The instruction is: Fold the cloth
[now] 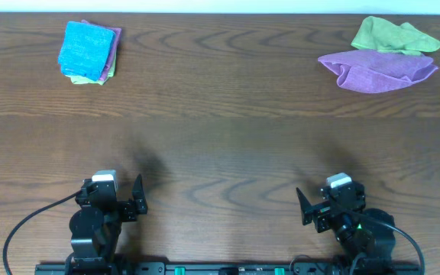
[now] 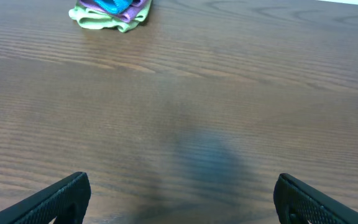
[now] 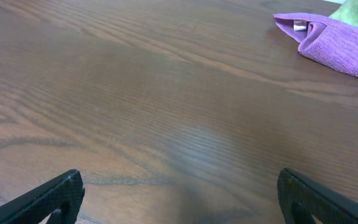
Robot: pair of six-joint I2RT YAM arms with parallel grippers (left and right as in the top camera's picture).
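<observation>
The sky-blue cloth (image 1: 87, 47) lies folded on top of a small stack at the far left of the table. It also shows at the top edge of the left wrist view (image 2: 113, 5). My left gripper (image 1: 125, 200) is open and empty near the front edge, far from the cloth; in its wrist view (image 2: 182, 196) only bare wood lies between the fingers. My right gripper (image 1: 319, 206) is open and empty near the front right, and its wrist view (image 3: 180, 196) shows bare wood between the fingers.
Under the blue cloth lie a folded purple cloth (image 1: 113, 47) and a lime-green cloth (image 1: 79, 77). At the far right a crumpled purple cloth (image 1: 379, 69) lies in front of a crumpled lime-green cloth (image 1: 392, 33). The purple one shows in the right wrist view (image 3: 340, 42).
</observation>
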